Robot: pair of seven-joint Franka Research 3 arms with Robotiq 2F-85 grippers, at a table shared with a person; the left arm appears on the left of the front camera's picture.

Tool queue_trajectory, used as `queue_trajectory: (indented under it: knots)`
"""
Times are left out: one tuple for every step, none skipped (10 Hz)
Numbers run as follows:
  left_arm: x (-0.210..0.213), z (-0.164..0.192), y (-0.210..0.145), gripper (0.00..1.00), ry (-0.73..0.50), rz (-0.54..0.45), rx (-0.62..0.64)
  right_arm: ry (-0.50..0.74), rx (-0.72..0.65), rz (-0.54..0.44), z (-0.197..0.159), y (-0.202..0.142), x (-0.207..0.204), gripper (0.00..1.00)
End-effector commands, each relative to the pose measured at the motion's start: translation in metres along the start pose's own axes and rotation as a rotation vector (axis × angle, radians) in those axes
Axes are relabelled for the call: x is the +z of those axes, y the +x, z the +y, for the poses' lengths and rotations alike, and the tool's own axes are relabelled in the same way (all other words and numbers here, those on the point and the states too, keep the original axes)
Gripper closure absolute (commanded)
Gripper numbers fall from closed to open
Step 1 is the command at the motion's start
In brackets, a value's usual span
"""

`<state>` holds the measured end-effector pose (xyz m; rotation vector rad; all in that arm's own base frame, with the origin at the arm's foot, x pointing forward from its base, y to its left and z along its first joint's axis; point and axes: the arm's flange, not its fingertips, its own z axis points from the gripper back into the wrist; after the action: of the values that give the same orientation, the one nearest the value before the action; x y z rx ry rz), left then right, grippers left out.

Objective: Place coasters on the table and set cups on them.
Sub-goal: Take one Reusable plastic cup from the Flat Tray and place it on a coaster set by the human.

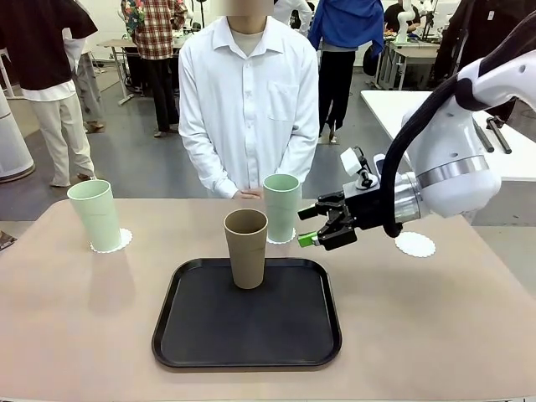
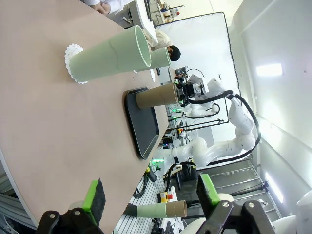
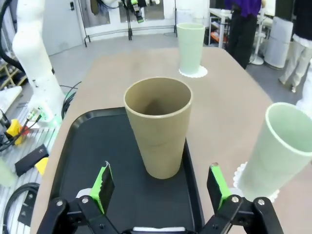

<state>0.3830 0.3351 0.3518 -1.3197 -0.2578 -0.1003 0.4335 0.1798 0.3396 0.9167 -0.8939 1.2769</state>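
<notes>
A tan-brown cup (image 1: 245, 248) stands upright at the far end of a black tray (image 1: 209, 335). My right gripper (image 1: 308, 226) hovers open just to its right, fingers pointing at it. In the right wrist view the tan cup (image 3: 158, 126) stands ahead of the open gripper (image 3: 161, 187), apart from the pads. One pale green cup (image 1: 95, 215) stands on a coaster (image 1: 124, 240) at the left. A second green cup (image 1: 281, 207) stands on a coaster (image 3: 239, 173) behind the tray. A bare coaster (image 1: 415, 244) lies at the right. My left gripper (image 2: 151, 195) is open and holds nothing, raised over the table (image 2: 44, 126).
A person in a white shirt (image 1: 247, 109) stands at the far edge, hands together by the middle green cup. A white-topped table (image 1: 402, 109) stands at the back right. Bare tabletop lies on both sides of the tray.
</notes>
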Motion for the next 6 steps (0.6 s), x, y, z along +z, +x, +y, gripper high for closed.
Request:
queue_trajectory:
  knots:
    - [0.0013,-0.0016,-0.0003,0.00,0.011,-0.002,0.008,-0.003,0.007,-0.034,0.0016,-0.0053,-0.0077,0.00]
    - [0.0013,-0.0016,-0.0003,0.00,0.011,-0.002,0.008,0.016,0.026,-0.032,0.0027,-0.0063,-0.0066,0.00]
    - [0.0013,-0.0016,-0.0003,0.00,0.011,-0.002,0.008,0.008,-0.014,-0.002,-0.0001,-0.0053,-0.0026,0.00]
    - [0.0013,-0.0016,-0.0003,0.00,0.011,-0.002,0.008,0.008,-0.014,-0.002,-0.0001,-0.0053,-0.0026,0.00]
    - [0.0013,-0.0016,-0.0003,0.00,0.011,-0.002,0.008,0.008,-0.014,-0.002,-0.0001,-0.0053,-0.0026,0.00]
    - [0.0013,-0.0016,-0.0003,0.00,0.011,-0.002,0.008,0.008,-0.014,-0.002,-0.0001,-0.0053,-0.0026,0.00]
